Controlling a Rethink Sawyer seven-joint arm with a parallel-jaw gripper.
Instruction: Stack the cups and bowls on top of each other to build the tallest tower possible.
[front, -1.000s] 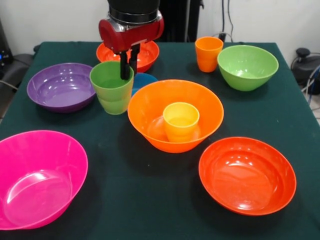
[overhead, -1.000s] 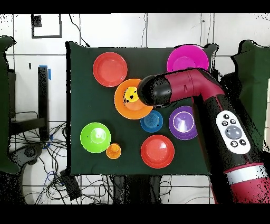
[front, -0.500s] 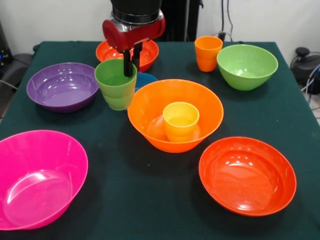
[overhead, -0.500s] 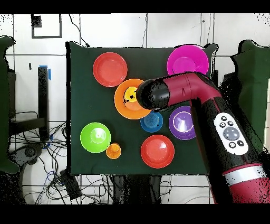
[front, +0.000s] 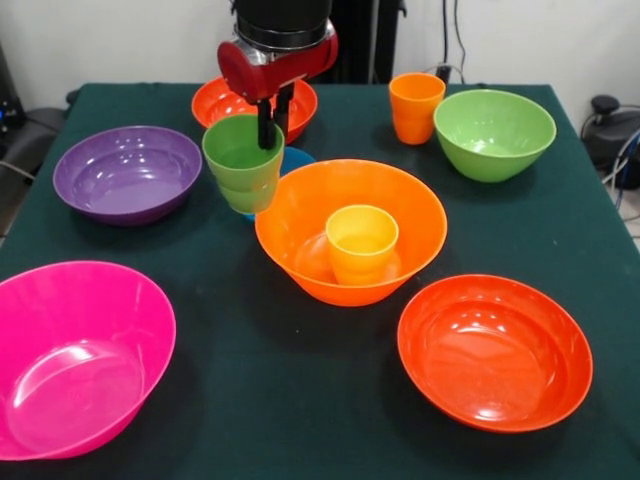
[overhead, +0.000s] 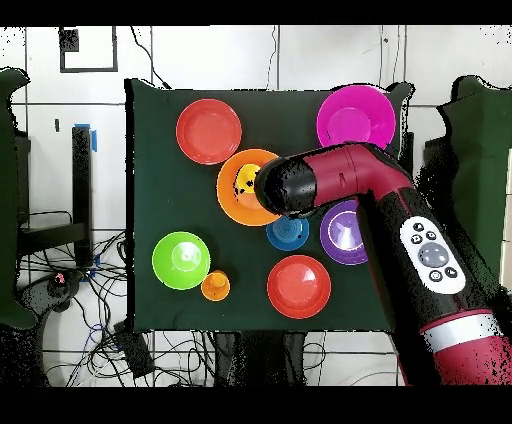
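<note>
Gripper (front: 274, 122): black fingers pinch the rim of the green cup (front: 243, 164), one inside, one outside; grip closed on it.
Green cup: held upright, clear of the table, at 9 o'clock of the light orange bowl's (front: 300, 215) rim, just beside it. It hides most of the small blue bowl (front: 296, 157).
Yellow cup (front: 361, 243): upright inside the light orange bowl, at its centre.
Light orange bowl: mid-table, open side up.
Orange cup (front: 415, 107): upright on the cloth, at 9 o'clock of the lime green bowl (front: 494, 134), close beside it.
Red-orange bowls: one (front: 494, 350) at 4 o'clock of the light orange bowl, near it; the other (front: 214, 100) behind the gripper, at 11 o'clock.
Purple bowl (front: 125, 172): at 9 o'clock of the green cup, apart from it.
Pink bowl (front: 75, 356): at 8 o'clock of the light orange bowl, well apart.
Overhead view: arm (overhead: 340, 180) covers the gripper and green cup; table (overhead: 150, 150) in dark green cloth.
</note>
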